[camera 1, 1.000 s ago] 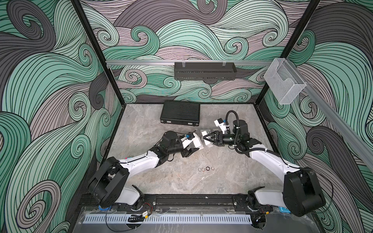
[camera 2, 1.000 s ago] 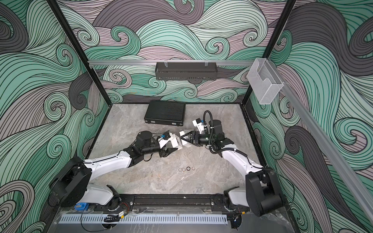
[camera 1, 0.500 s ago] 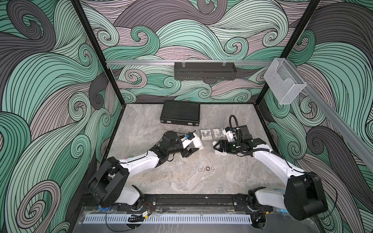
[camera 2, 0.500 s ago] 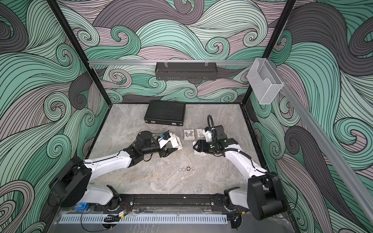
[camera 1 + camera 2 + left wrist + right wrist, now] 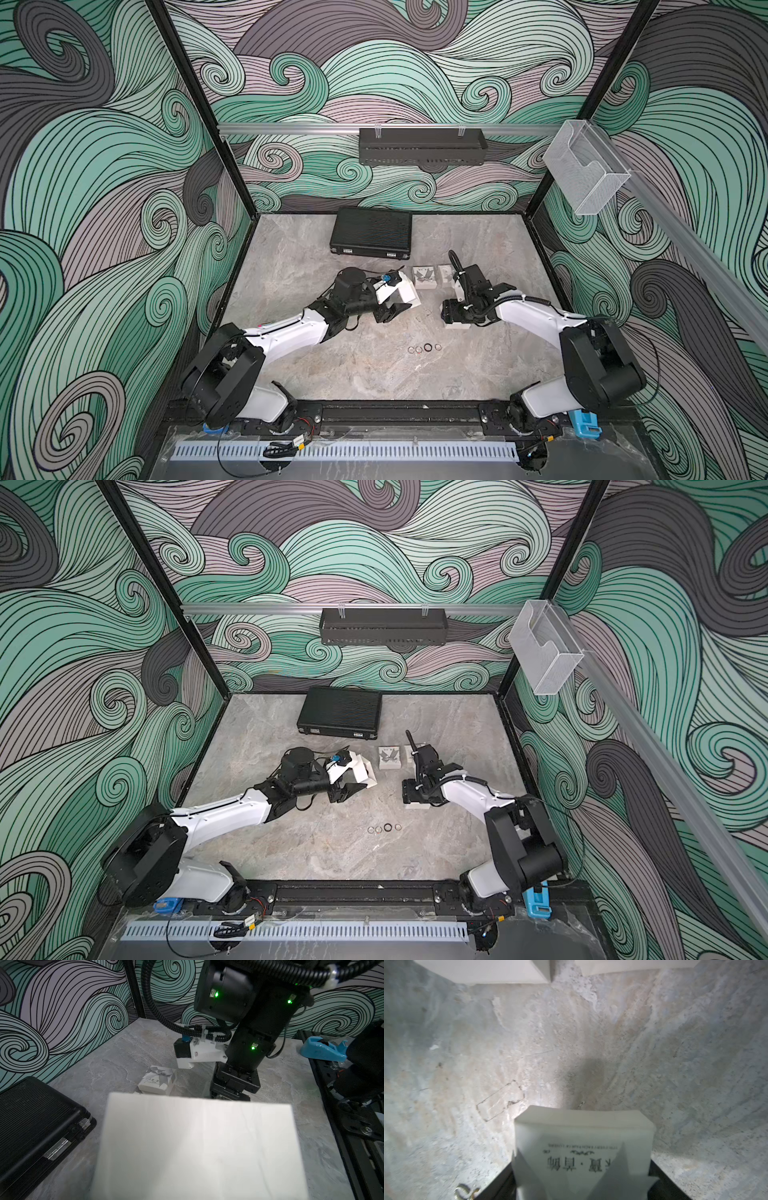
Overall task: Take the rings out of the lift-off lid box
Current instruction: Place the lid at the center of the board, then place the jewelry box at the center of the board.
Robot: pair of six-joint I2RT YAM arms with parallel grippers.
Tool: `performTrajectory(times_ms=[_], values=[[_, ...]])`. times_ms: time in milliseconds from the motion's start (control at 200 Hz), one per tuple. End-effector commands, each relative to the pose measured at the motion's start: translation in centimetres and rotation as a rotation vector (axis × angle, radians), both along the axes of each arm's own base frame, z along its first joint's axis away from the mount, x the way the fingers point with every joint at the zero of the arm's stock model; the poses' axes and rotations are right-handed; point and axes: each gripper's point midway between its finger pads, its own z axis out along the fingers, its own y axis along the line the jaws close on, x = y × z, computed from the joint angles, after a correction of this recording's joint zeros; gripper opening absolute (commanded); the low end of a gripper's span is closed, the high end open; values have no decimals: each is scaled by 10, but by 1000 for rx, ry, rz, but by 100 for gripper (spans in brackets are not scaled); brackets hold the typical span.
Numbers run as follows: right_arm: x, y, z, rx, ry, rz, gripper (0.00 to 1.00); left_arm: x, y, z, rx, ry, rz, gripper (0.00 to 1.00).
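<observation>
The rings [image 5: 424, 348] I can count are 4, loose on the grey stone table [image 5: 478, 374]. The black case [image 5: 371, 232] lies closed at the back of the table.

The left gripper [image 5: 395, 311] is raised and rolled on its side, clamped on the white box [image 5: 405, 291], which it holds tilted. In the left wrist view that box [image 5: 197, 1147] fills the lower half and hides the fingers. No view lets me see into it.

The right gripper [image 5: 455, 321] points straight down, well apart from the left one. Its jaws are spread wide around the lid [image 5: 581, 1147], whose printed face is toward the wrist camera. In both top views the lid [image 5: 457, 326] shows as a pale edge just under the jaws; whether it touches the table I cannot tell.

2 more small white boxes [image 5: 424, 277] with bows sit side by side behind the grippers, near the case.

The rings make a short row, almost touching, nearer my side of the table than either gripper and roughly between them. There are 3 pale bands and 1 black ring [image 5: 388, 827], 3rd from the left.
</observation>
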Motion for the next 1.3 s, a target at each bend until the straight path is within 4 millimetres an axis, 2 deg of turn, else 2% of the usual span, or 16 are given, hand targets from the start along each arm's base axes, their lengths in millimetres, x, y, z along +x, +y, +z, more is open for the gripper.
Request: performTrajectory(times_ms=[0, 210, 381, 446, 511, 696, 871, 956, 1016, 1147, 1297], values=[[12, -7, -1, -92, -44, -36, 75, -1, -7, 19, -34, -16, -25, 65], [13, -1, -10, -129, -31, -14, 82, -2, -6, 18, -30, -15, -24, 65], [11, -2, 5, -129, -49, 3, 94, -3, -5, 18, -31, -18, -20, 65], [10, -2, 18, -120, -64, 14, 99, -3, -5, 19, -32, -19, -20, 65], [8, 1, 36, -89, -94, 34, 100, -3, -5, 20, -32, -21, -21, 65], [-2, 17, 105, 62, -225, 120, 100, -3, -5, 22, -34, -26, -22, 65], [-20, 55, 171, 335, -304, 269, 100, -3, -7, 23, -37, -23, -28, 65], [-28, 76, 196, 479, -316, 333, 99, -3, -7, 23, -39, -20, -31, 65], [-33, 91, 212, 589, -322, 372, 95, -3, -8, 23, -40, -17, -34, 65], [-37, 115, 231, 736, -308, 424, 82, -2, -9, 24, -43, -14, -34, 65], [-28, 129, 225, 737, -283, 428, 70, -1, -10, 24, -44, -11, -33, 65]])
